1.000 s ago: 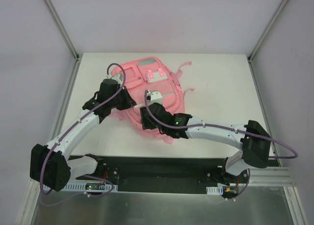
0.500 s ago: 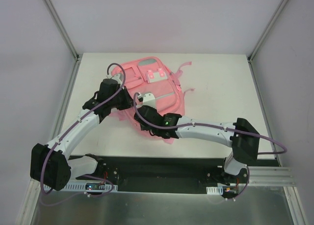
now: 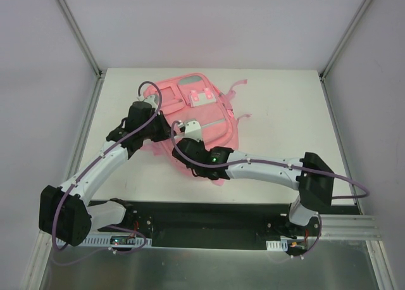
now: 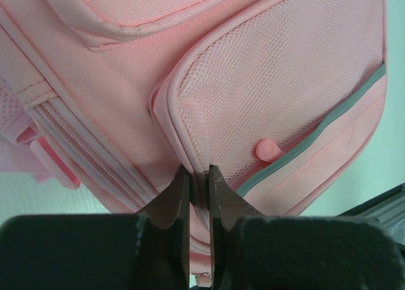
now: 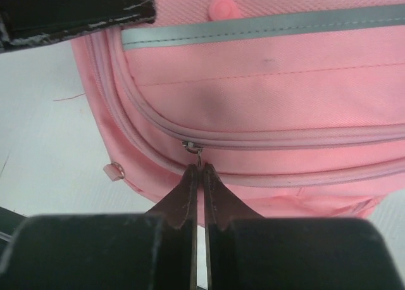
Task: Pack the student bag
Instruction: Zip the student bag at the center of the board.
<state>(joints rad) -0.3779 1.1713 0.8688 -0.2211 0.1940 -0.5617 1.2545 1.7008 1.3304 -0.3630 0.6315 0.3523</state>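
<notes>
The pink student bag [image 3: 204, 109] lies flat on the white table, front pockets up. My left gripper [image 3: 166, 132] is at its left side. In the left wrist view the left gripper [image 4: 197, 170] is shut on the edge seam of the bag's front pocket [image 4: 278, 81]. My right gripper [image 3: 185, 156] is at the bag's near edge. In the right wrist view the right gripper [image 5: 200, 166] is shut on a small metal zipper pull [image 5: 197, 152] of the closed curved zip, below the grey reflective strip [image 5: 266, 25].
A second zipper pull [image 5: 114, 171] hangs at the bag's lower left edge. Pink straps [image 3: 239, 84] trail off the bag's far right. Bare white table [image 3: 285, 113] lies to the right. A black base rail [image 3: 209, 217] runs along the near edge.
The right arm has swung a little left at the bag's near edge and its jaws have closed on the zipper pull. The left arm has kept its grip and place.
</notes>
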